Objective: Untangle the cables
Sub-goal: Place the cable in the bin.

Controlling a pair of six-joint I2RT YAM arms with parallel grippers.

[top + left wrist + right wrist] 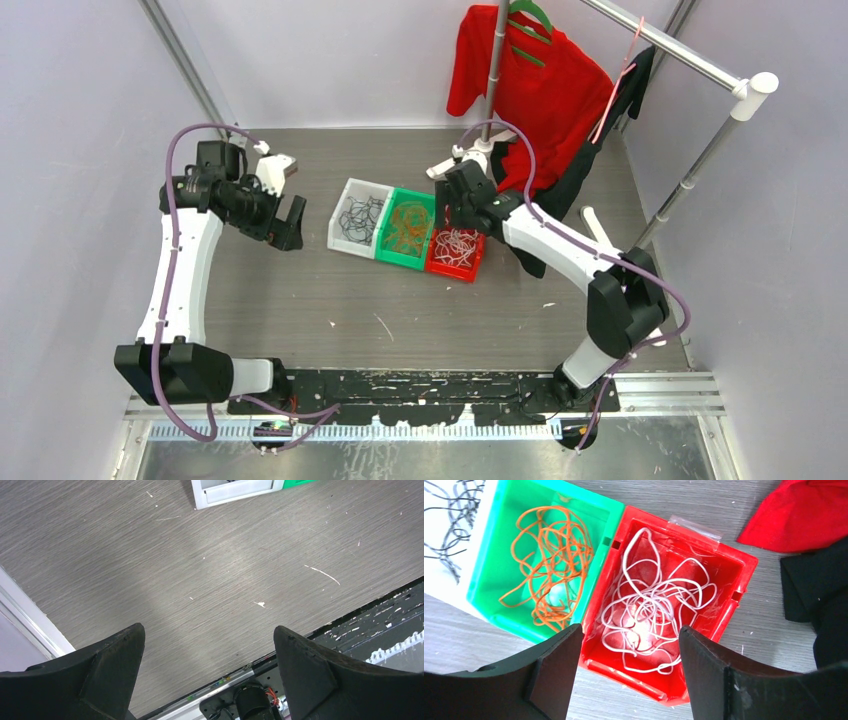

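hovering above the red bin, the right gripper is seen parted and empty, the left gripper spread wide over the bench; the white cables inside could be snagged if grazed.

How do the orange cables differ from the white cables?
The orange cables lie in the green bin, the white cables in the red bin. The white cables sit under the right gripper; the orange cables are off to its side. Both are thin, curly, tangled bunches.

Red garment on metal rack
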